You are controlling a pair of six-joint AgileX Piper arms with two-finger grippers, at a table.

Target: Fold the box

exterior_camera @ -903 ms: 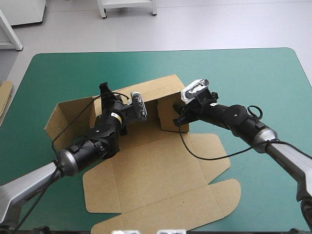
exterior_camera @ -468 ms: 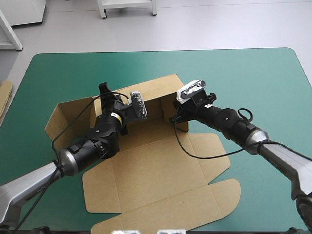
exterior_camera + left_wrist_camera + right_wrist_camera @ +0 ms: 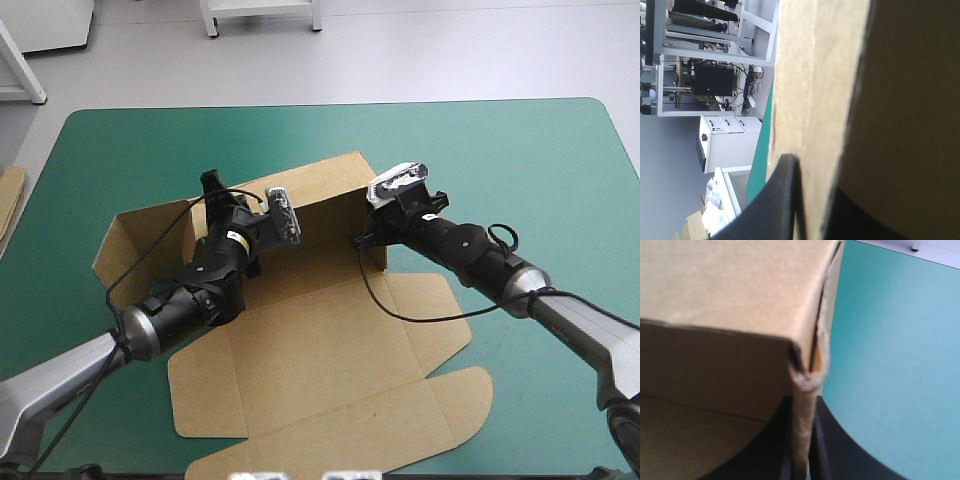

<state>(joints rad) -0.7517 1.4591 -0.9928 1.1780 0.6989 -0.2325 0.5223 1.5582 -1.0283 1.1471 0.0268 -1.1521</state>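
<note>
The brown box point(image 3: 330, 350) lies partly raised in the middle of the teal-green table point(image 3: 520, 150). Its back wall point(image 3: 320, 190) stands upright, and the base and lid flaps lie flat toward the front. My left gripper point(image 3: 215, 200) pinches the back wall near its left end. In the left wrist view one black finger point(image 3: 782, 200) presses the board point(image 3: 815, 75), so my left gripper point(image 3: 805, 205) is shut on it. My right gripper point(image 3: 365, 243) holds the right end flap at the corner. In the right wrist view the board's edge point(image 3: 807, 385) runs between the fingers of my right gripper point(image 3: 802, 445).
A side flap point(image 3: 140, 240) stands angled at the box's left end. The rounded lid flaps point(image 3: 440, 400) reach close to the table's front edge. More brown board point(image 3: 8, 195) shows at the table's left edge. Bare cover point(image 3: 890, 340) lies to the right of the box.
My right gripper has swung the right end flap; earlier it faced the camera as a broad panel, now it shows narrow at the corner. The left arm has stayed put.
</note>
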